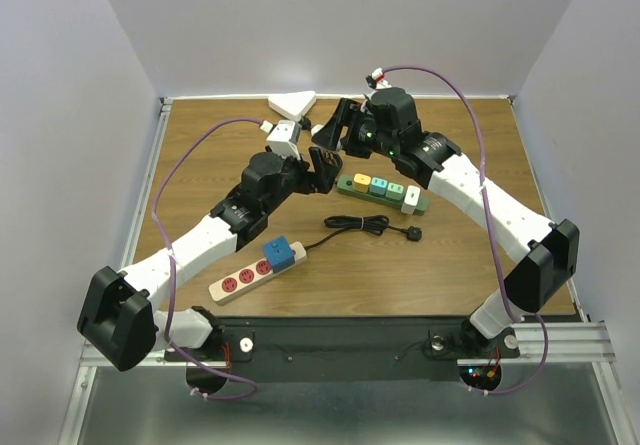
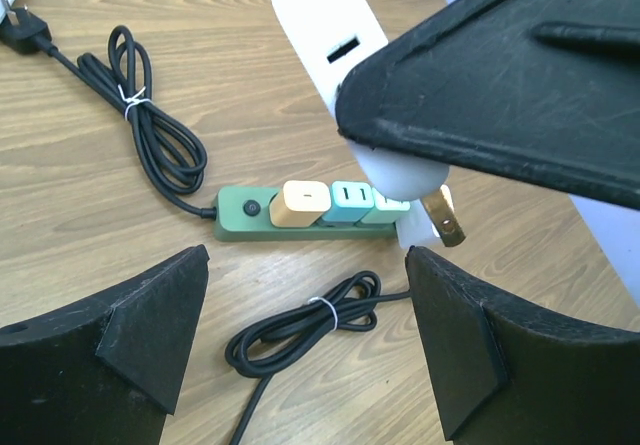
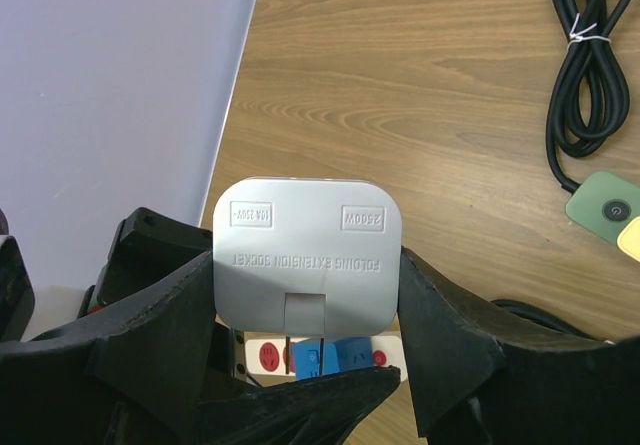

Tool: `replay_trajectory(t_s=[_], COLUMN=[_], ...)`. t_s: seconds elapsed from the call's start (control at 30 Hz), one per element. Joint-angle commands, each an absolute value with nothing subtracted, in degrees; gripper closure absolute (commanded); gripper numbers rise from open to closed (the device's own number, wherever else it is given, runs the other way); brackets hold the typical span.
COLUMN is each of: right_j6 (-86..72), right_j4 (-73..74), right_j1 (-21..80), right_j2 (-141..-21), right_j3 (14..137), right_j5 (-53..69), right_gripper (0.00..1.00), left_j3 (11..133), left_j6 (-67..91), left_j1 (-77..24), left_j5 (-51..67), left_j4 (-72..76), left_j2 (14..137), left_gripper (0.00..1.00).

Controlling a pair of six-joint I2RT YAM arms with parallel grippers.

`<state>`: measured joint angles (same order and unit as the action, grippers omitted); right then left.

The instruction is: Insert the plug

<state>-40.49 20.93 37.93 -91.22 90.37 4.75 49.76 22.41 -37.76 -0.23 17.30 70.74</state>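
Note:
My right gripper (image 3: 305,295) is shut on a white square plug adapter (image 3: 305,255) marked "folding extension socket", its prongs pointing down. It hangs in the air above the table at the back middle (image 1: 335,130). In the left wrist view the same adapter (image 2: 330,35) shows a brass prong (image 2: 445,215) above the right end of a green power strip (image 2: 250,210). My left gripper (image 2: 305,275) is open and empty just below it, over a coiled black cord (image 2: 310,325). The green strip (image 1: 352,182) holds yellow, teal and white plugs.
A white power strip (image 1: 238,280) with red sockets and a blue cube adapter (image 1: 281,254) lies at the front left. A black cord coil (image 1: 355,223) with its plug (image 1: 412,232) lies mid-table. A white triangular piece (image 1: 292,103) sits at the back edge.

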Motion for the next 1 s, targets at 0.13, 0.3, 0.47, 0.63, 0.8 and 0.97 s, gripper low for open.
replay_trajectory(t_s=[0.13,0.3,0.47,0.63,0.8,0.97], right_j6=[-40.43,-40.43,-40.43,-40.43,-40.52,-40.78], right_j4=[18.28,18.19,18.28,18.28,18.28,18.19], right_j1=[38.23,38.32,38.32,38.41,38.58,39.02], right_j2=[-88.68,-88.86,-88.95,-88.68,-88.50,-88.24], right_j3=[90.79,90.53,90.53,90.26,89.12,88.07], right_j5=[4.66,4.75,5.01,5.54,5.98,6.15], right_gripper=[1.00,1.00,1.00,1.00,1.00,1.00], left_j3=[51.07,50.27,50.97,51.59,52.82,52.91], left_j6=[23.46,25.05,25.57,25.75,26.54,27.07], left_j1=[-37.71,-37.70,-37.62,-37.71,-37.71,-37.70], left_j5=[1.15,1.67,0.44,-2.11,-1.76,-0.79], left_j4=[22.32,24.61,25.22,25.92,28.12,31.11], left_j2=[69.44,67.94,67.85,68.82,70.66,71.89], left_gripper=[0.08,0.08,0.07,0.07,0.07,0.12])
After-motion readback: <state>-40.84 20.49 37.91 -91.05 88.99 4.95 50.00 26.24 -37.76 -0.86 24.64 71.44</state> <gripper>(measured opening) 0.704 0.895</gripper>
